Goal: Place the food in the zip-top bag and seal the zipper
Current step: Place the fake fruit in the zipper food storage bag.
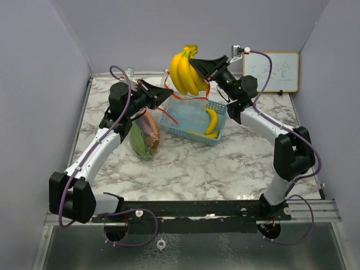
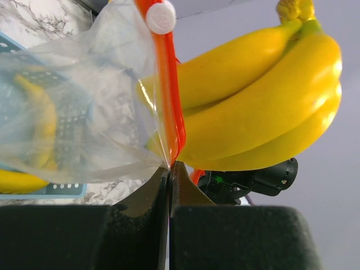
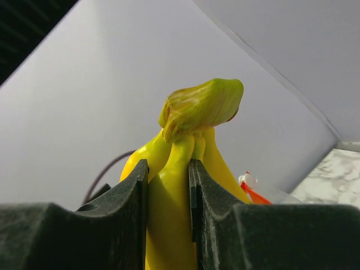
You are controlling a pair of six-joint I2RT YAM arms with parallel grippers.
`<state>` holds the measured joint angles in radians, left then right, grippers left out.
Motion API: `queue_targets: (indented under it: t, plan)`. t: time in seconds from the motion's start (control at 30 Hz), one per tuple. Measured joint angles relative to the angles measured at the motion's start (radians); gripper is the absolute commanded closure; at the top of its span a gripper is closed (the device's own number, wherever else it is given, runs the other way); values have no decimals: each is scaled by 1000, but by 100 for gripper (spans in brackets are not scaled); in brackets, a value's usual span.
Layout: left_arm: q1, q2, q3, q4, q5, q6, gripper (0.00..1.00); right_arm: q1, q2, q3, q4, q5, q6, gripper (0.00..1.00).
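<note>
While my left jaws pinch the bag [image 2: 84, 112] by its rim, my right jaws grip bananas [image 2: 259, 112] hanging lengthwise beside it.

No readable text — whiteboard [image 1: 278, 71] illegible

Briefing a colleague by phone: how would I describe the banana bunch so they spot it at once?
On the marble table, find the blue basket. Near it the banana bunch hangs in mid-air, pinched at its stem by the right gripper; a banana in the basket lies loose.
</note>
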<state>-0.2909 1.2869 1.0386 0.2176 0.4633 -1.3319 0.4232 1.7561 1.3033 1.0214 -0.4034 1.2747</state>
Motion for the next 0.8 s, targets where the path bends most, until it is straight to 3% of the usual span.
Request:
queue_targets:
  t: [0.1,0.3,0.5,0.63,0.8]
  plan:
    - [0,8,0,14,2,-10,100,17,-7,1,-78,-6,-107,93]
    - [0,16,0,18,5,-19,100,43,-10,-21,-238,-19,-277,53]
    - [0,33,0,23,9,-23,100,44,-51,-42,-379,-34,-422,28]
    - [0,51,0,34,11,-27,100,43,-108,-42,-440,-34,-494,24]
    - [0,64,0,37,15,-35,100,42,-201,-27,-555,15,-574,27]
